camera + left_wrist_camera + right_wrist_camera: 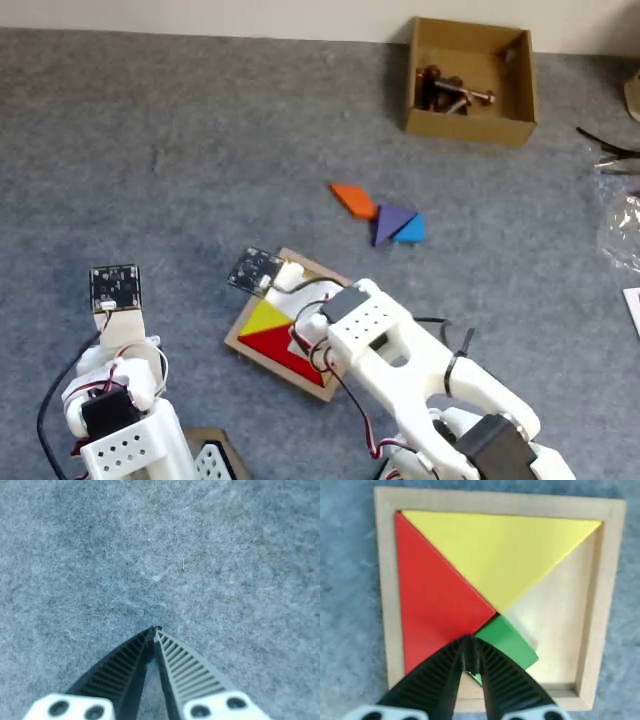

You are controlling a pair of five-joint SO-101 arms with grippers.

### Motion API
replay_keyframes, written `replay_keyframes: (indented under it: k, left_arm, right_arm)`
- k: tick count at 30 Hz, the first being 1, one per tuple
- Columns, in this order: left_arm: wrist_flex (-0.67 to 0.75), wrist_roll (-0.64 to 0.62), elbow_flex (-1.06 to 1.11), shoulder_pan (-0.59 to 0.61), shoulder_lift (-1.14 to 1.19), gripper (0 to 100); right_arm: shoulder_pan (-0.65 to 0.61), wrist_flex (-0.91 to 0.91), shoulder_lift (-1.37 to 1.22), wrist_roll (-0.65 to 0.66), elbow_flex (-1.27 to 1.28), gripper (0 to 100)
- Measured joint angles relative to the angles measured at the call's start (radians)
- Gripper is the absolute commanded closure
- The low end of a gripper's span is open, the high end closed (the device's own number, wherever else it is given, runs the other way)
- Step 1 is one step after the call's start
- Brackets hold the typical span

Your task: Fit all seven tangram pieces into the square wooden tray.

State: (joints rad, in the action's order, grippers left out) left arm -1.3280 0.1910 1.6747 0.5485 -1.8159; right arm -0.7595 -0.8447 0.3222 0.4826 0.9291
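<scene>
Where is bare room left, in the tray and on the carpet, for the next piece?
In the tray, bare wood runs between the yellow triangle, the green piece and the rim. The wide carpet ahead of the left claw is free. Crowded: the right claw over the green piece, and the orange piece, purple piece and blue piece clustered.

The overhead camera looks steeply down over the grey table (150,150), arm bases nearest. Each wrist camera peers close along its own jaws: left at bare table, right straight onto the wooden tray (384,580), which the overhead shares (233,341).
</scene>
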Motion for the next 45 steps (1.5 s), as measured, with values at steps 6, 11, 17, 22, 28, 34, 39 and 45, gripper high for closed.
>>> replay_keyframes:
  k: [6,11,17,22,28,34,39,45]
  left_arm:
    - [0.0,0.0,0.0,0.0,0.0,99]
    - [0.0,0.0,0.0,0.0,0.0,99]
    - [0.0,0.0,0.0,0.0,0.0,99]
    - [0.0,0.0,0.0,0.0,0.0,99]
    - [0.0,0.0,0.0,0.0,0.0,99]
    - [0.0,0.0,0.0,0.0,0.0,99]
    - [0.0,0.0,0.0,0.0,0.0,99]
    - [0.0,0.0,0.0,0.0,0.0,99]
  right_arm:
    - [-0.012,-0.044,-0.005,0.006,-0.009,99.2]
    - [-0.014,-0.071,-0.002,0.006,-0.009,99.2]
    - [-0.014,-0.075,0.0,0.006,-0.009,99.2]
    - [-0.015,-0.092,0.121,-0.057,0.005,99.2]
    - [0.046,-0.21,0.351,-0.068,0.005,99.2]
    - [0.241,-0.293,0.428,-0.132,-0.052,99.2]
    - [0.275,-0.367,0.348,-0.147,-0.181,99.2]
    - [0.284,-0.379,0.189,-0.227,-0.298,99.2]
